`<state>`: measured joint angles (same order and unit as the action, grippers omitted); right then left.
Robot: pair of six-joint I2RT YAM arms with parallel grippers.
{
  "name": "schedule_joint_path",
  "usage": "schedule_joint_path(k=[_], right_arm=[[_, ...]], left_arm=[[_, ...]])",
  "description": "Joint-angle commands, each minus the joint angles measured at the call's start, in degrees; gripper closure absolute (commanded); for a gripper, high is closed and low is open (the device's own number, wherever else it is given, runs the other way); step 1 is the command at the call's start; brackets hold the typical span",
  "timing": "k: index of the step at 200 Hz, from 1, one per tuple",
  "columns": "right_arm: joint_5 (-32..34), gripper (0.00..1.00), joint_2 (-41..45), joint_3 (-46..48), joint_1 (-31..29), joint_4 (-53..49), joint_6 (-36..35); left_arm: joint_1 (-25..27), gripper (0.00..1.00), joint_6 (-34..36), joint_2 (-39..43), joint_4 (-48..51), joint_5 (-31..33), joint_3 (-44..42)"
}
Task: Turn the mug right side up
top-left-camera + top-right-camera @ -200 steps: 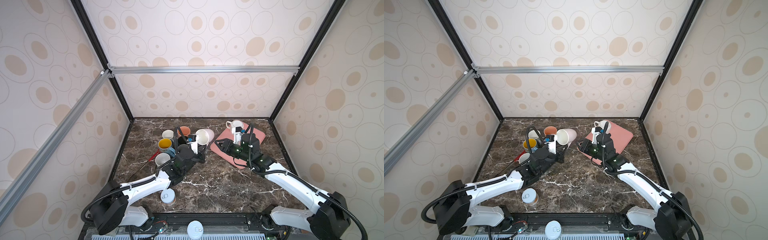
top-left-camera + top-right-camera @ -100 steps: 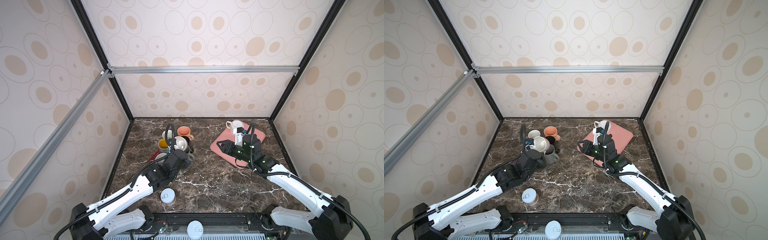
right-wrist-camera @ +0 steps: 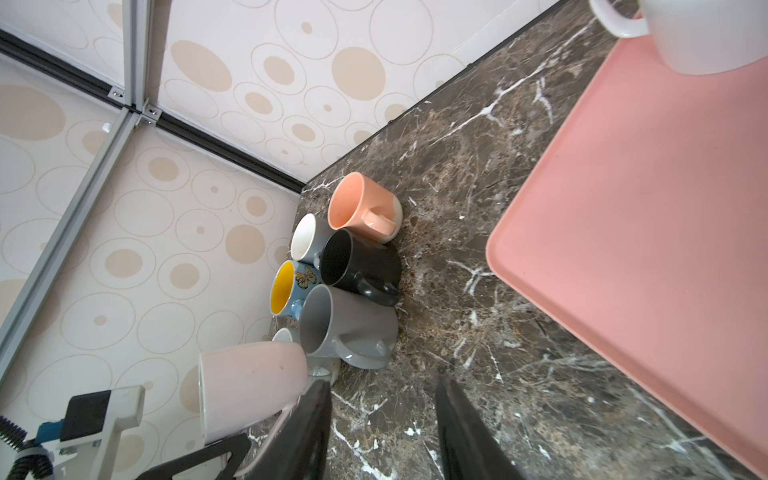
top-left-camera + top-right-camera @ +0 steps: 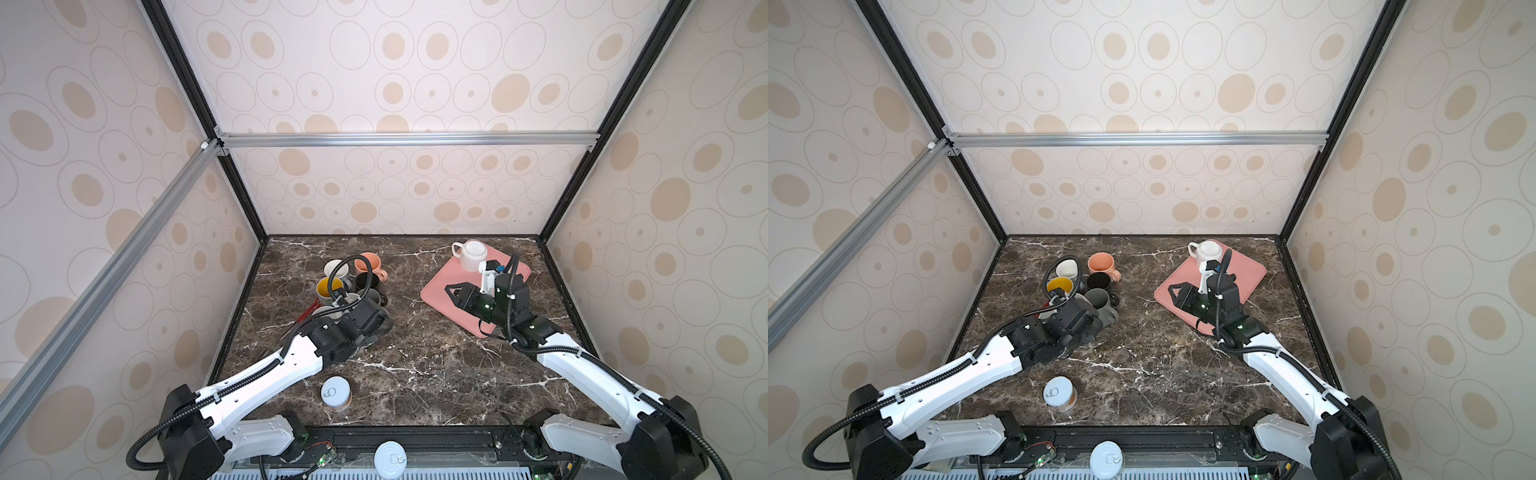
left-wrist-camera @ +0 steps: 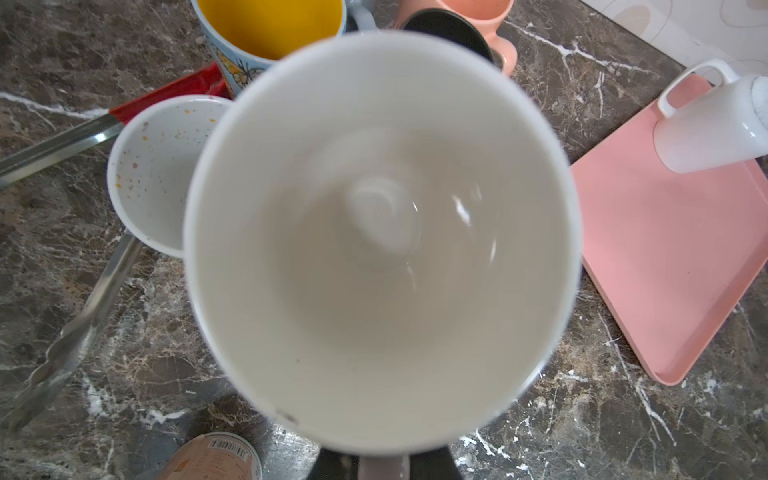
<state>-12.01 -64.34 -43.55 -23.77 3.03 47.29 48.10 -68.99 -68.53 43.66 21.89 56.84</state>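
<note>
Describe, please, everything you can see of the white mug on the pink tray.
The white mug looks like plain glossy ceramic with one loop handle. It stands upside down at the far corner of the pink tray, rim on the tray and base up, with the handle jutting past the tray's edge. Only the tray is seen touching it.

Both top views are looking down from high in front, sharing the whole dark marble tabletop (image 4: pixel 436 365). The left wrist camera is peering closely into a pale pink ceramic mug (image 5: pixel 382 232); the right is looking across from well above the table, with a flat pink plastic tray (image 3: pixel 644 208) in view.
</note>
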Motion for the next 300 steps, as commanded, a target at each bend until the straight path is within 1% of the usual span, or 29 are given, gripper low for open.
schedule_joint_path(k=[1,43,86,109,138,156,183,196,199,209,231,243,263,300], right_arm=[[-0.4,0.55,2.9,0.7,2.0,1.4,0.1],[-0.8,0.55,3.6,0.7,4.5,0.7,-1.0],[-1.7,0.55,2.7,1.2,5.3,1.6,-0.5],[-1.8,0.55,2.6,0.8,5.6,1.3,-0.8],[-2.7,0.55,2.9,-0.2,6.6,-0.1,-1.2],[-2.3,0.55,3.4,-0.5,7.0,-1.2,-2.0],[-2.8,0.55,4.2,-0.1,7.5,-1.6,-1.7],[-3.3,0.55,4.7,0.1,7.5,-2.2,-1.8],[-3.2,0.55,4.8,0.0,8.9,-2.4,-1.9],[-3.1,0.55,5.5,0.3,9.5,-3.0,-2.2],[-3.4,0.55,6.5,0.9,10.9,-3.4,-2.3],[-3.4,0.55,7.0,0.8,11.6,-4.5,-2.5],[-4.1,0.55,7.2,0.9,12.2,-5.8,-2.6],[-2.8,0.55,9.0,1.5,12.3,-5.7,-2.9]], left_arm=[[0.0,1.00,-4.6,-1.7,2.9,-2.8,1.9],[0.1,1.00,-3.6,-1.7,5.7,-0.4,5.9],[0.1,1.00,-1.0,-1.9,13.6,4.5,14.8],[0.1,1.00,-1.8,-1.7,17.0,4.3,17.5],[0.6,1.00,-3.6,-1.2,15.0,0.2,14.1],[2.2,1.00,-5.4,-2.7,13.6,-2.4,12.3],[4.4,1.00,-7.2,-5.3,14.3,-2.9,11.8],[4.5,1.00,-8.3,-4.9,12.8,-2.9,10.0],[4.5,1.00,-8.5,-4.8,12.1,-3.0,9.4],[4.5,1.00,-8.8,-4.7,9.9,-3.6,8.0],[4.5,1.00,-9.0,-7.8,7.6,-5.1,6.9],[4.3,1.00,-10.2,-9.6,6.0,-6.1,5.9],[3.0,1.00,-10.0,-12.2,3.3,-7.5,4.7],[1.7,1.00,-8.4,-16.7,6.5,-4.6,8.7]])
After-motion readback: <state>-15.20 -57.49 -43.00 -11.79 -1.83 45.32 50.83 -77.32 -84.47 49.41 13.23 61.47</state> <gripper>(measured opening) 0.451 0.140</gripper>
